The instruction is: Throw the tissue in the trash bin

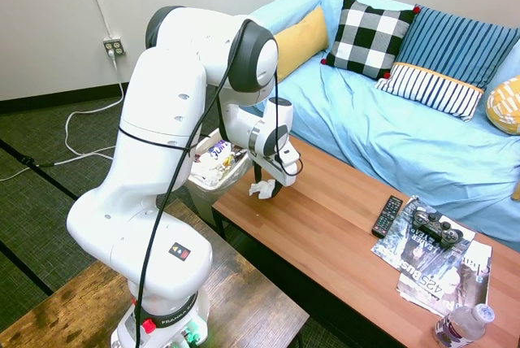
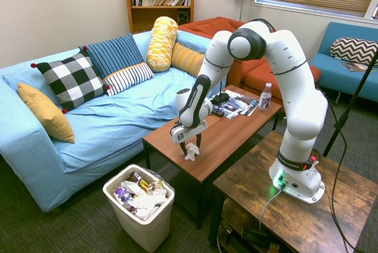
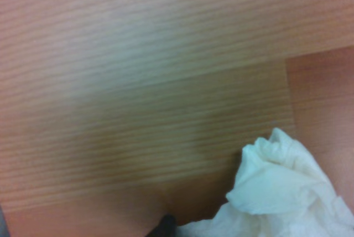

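— What does it look like?
— A small crumpled wad of white paper tissue (image 2: pixel 191 153), soft-creased, resting between my open fingers on the smooth reddish wooden coffee table (image 2: pixel 230 135).
— And the bin?
— The white tapered plastic trash bin (image 2: pixel 142 224) stands on the floor by the table's end, full of litter.

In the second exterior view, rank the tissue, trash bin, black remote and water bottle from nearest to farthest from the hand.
1. Tissue: at the tips of the hand, on the table's near end.
2. Black remote: mid-table, by the magazines.
3. Trash bin: on the floor below the table end; close to call against the remote.
4. Water bottle: table's far end.
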`<state>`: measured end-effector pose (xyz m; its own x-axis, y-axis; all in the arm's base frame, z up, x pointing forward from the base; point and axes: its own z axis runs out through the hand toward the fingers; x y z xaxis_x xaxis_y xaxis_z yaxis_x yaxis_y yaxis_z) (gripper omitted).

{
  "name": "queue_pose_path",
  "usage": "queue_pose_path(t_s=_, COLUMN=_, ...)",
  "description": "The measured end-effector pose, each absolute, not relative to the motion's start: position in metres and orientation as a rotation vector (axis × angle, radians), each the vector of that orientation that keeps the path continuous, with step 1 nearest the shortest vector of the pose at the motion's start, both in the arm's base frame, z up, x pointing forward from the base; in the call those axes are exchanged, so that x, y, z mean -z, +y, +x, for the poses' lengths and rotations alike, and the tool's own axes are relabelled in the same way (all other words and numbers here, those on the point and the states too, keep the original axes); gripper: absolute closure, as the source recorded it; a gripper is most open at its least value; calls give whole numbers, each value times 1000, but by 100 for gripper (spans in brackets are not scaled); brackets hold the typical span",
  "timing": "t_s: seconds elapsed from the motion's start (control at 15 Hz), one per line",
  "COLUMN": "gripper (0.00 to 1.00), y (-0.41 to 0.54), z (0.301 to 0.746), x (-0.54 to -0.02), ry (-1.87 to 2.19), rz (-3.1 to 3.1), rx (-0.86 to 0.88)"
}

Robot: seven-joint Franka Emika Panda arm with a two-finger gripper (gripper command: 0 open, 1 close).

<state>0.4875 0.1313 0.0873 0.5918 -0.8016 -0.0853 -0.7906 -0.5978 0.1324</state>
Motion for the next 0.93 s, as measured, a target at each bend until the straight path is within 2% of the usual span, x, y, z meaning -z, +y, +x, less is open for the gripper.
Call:
queue_pose_path(t_s=0.6, gripper=100, y=126, z=491, x=-91, ry=-1385, rz=2757, rx=226)
queue_pose_path(t_s=0.93, gripper=100, y=166, z=499, x=-165, ry=-1283, rz=2860, rx=125)
